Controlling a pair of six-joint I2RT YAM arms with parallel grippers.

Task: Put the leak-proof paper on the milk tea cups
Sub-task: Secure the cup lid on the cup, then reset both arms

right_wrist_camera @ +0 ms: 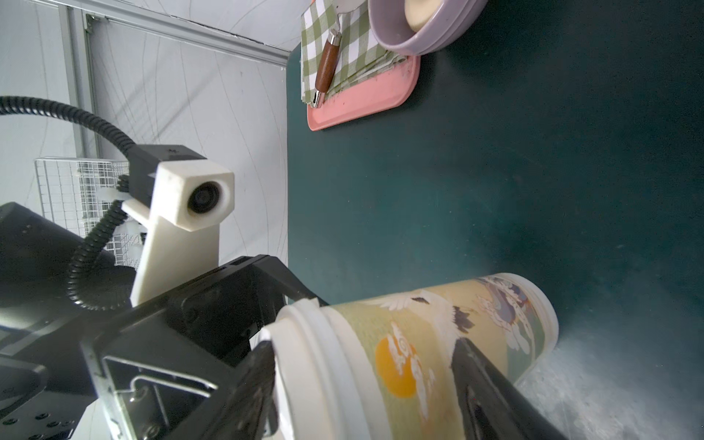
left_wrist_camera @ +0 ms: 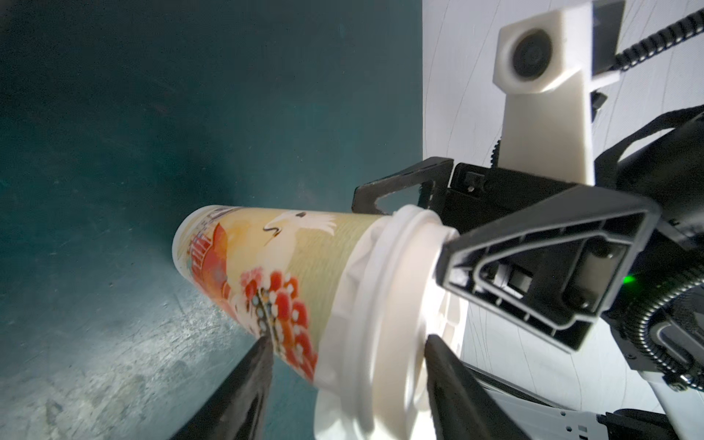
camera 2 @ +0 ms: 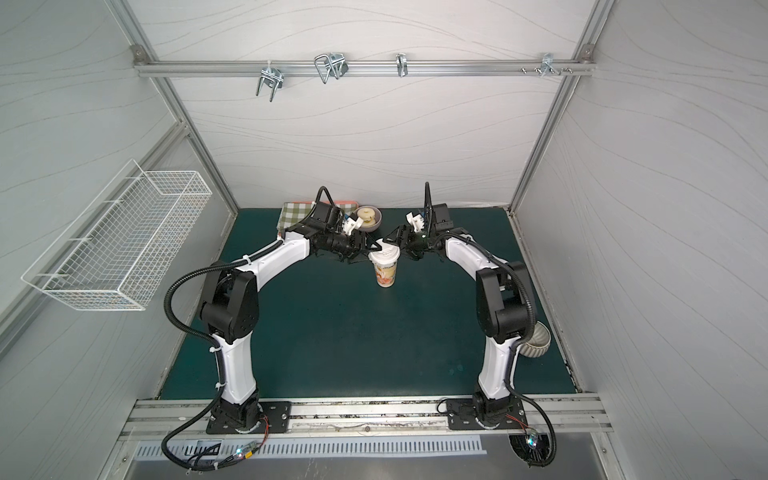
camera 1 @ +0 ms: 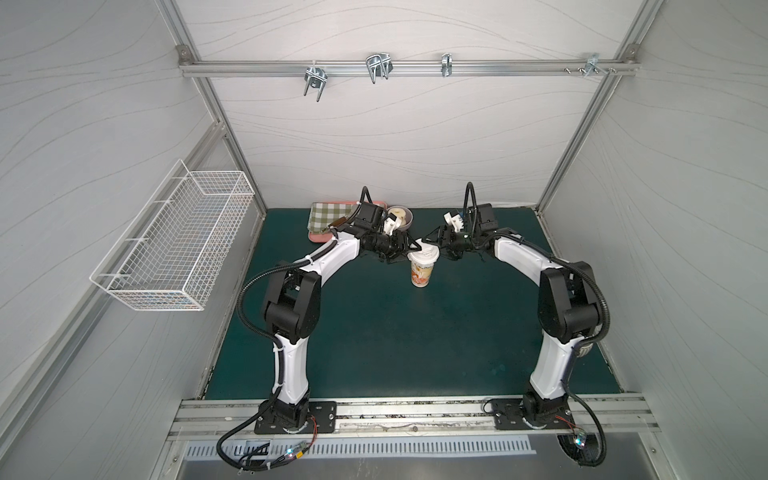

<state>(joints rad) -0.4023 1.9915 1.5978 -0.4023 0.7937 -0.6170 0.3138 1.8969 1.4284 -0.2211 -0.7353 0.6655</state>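
Observation:
The milk tea cup [camera 1: 423, 272] [camera 2: 386, 274] stands upright mid-table, cream with an orange-red picture. A rigid white lid [camera 1: 427, 251] [left_wrist_camera: 396, 289] sits on its mouth. The leak-proof paper [left_wrist_camera: 350, 274] shows as a crinkled white skirt hanging out from under the lid's rim, down onto the cup wall. My left gripper [left_wrist_camera: 348, 343] [camera 1: 409, 250] is at the cup's left, open, one finger over the lid, the other beside the cup wall. My right gripper [right_wrist_camera: 362, 344] [camera 1: 435, 245] stands open at the cup's right, astride the rim the same way.
Behind the left arm, a pink tray [right_wrist_camera: 365, 106] holds a green checked cloth [right_wrist_camera: 354, 49] and a wooden-handled tool [right_wrist_camera: 327, 66]. A lilac bowl [right_wrist_camera: 419, 38] stands next to it. A ribbed pale bowl [camera 2: 537, 341] sits by the right arm's elbow. A wire basket [camera 1: 174, 245] hangs on the left wall.

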